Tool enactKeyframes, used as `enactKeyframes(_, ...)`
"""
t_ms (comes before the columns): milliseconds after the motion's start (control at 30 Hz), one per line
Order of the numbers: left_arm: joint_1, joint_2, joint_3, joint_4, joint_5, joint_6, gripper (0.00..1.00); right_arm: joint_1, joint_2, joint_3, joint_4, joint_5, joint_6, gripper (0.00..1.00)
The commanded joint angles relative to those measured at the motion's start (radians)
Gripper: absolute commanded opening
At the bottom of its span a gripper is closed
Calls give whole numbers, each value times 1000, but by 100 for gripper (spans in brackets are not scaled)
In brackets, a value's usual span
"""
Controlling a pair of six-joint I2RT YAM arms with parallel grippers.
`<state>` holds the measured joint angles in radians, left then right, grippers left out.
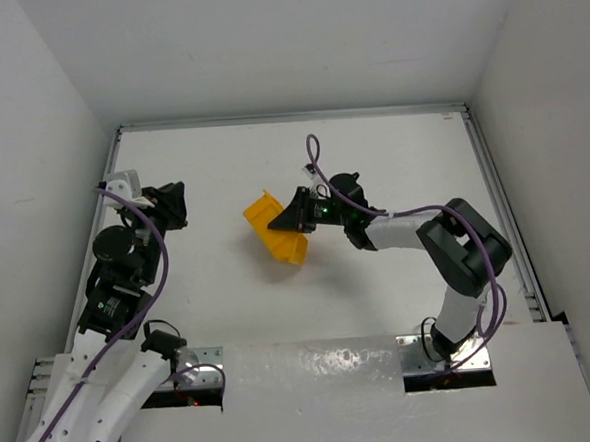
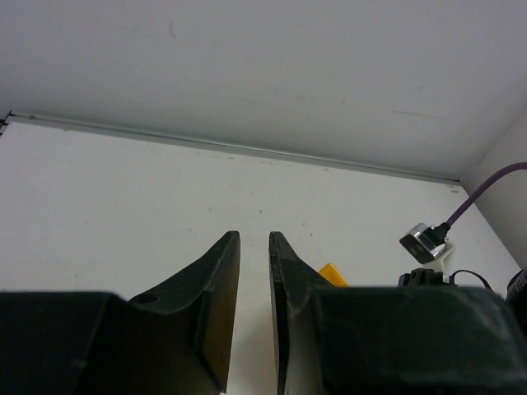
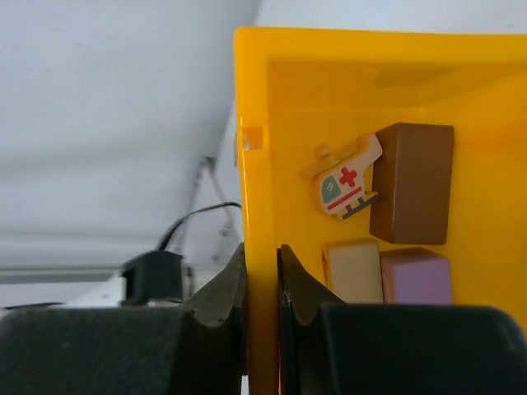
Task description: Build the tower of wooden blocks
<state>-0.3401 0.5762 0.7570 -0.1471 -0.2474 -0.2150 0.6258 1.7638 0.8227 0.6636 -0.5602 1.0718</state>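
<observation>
A yellow plastic bin [image 1: 274, 234] is held tipped in the air over the middle of the table. My right gripper [image 1: 300, 214] is shut on its side wall [image 3: 252, 123], one finger inside and one outside [image 3: 263, 248]. Inside the bin, the right wrist view shows a dark brown wood block [image 3: 412, 183], a pale tan block [image 3: 354, 270], a lilac block [image 3: 416, 276] and a helicopter-shaped piece [image 3: 344, 181]. My left gripper [image 1: 172, 203] hovers at the left of the table, apart from the bin. Its fingers [image 2: 254, 237] stand a narrow gap apart with nothing between them. A corner of the bin [image 2: 333, 274] peeks past its right finger.
White walls close in the table on the left, back and right. A metal rail [image 1: 499, 198] runs along the right edge. The right arm's purple cable and connector [image 2: 426, 241] show at the right of the left wrist view.
</observation>
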Motion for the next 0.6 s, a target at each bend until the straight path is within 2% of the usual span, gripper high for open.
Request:
enactKeyframes(0, 12, 2, 4, 23, 7, 0, 19, -17, 46, -28, 451, -90, 279, 0)
enactKeyframes(200, 12, 4, 2, 24, 13, 0, 19, -51, 255, -40, 976, -83, 646, 0)
enactKeyframes(267, 12, 5, 2, 24, 14, -3, 19, -52, 298, -34, 1028, -66, 695, 0)
enactKeyframes(367, 10, 8, 2, 24, 16, -1, 19, -54, 296, -43, 1030, -66, 680, 0)
enactKeyframes(567, 10, 7, 5, 21, -4, 3, 19, -75, 203, -111, 1027, -90, 602, 0)
